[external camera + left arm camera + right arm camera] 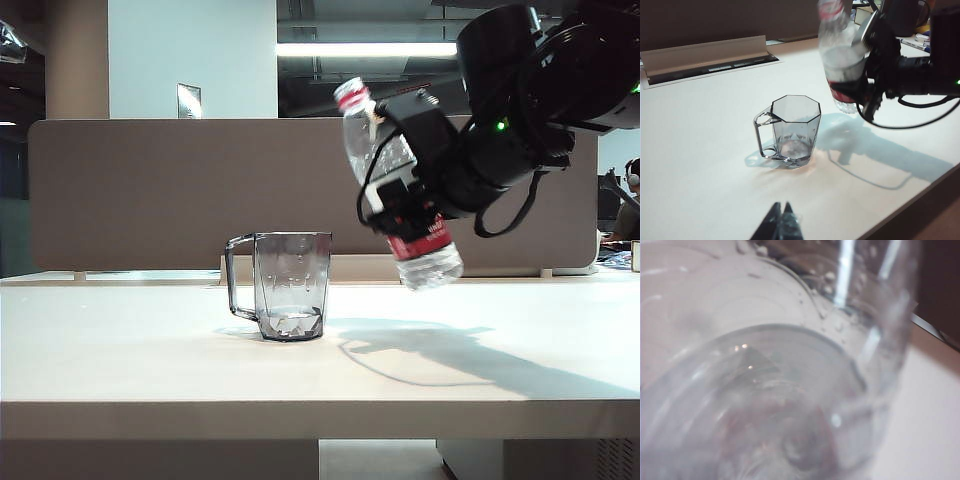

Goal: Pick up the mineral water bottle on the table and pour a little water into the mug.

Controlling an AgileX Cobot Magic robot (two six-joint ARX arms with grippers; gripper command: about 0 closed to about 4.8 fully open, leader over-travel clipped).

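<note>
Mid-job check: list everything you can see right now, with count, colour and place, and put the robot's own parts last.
mineral water bottle: one, clear with red neck ring and red label, held in the air right of the mug, tilted with its neck toward the mug.
mug: one, smoky grey transparent, upright on the table, handle pointing away from the bottle; whether water is in it cannot be told.
table: one, pale cream-white, under everything.
partition: one, brown-grey, behind the table.
cable tray: one, white, lid raised, at the table's back edge.
right gripper: one, black, clamped on the bottle's middle, above the table.
left gripper: one, dark, fingertips together, held well above the table, off to the left, apart from the mug.
</note>
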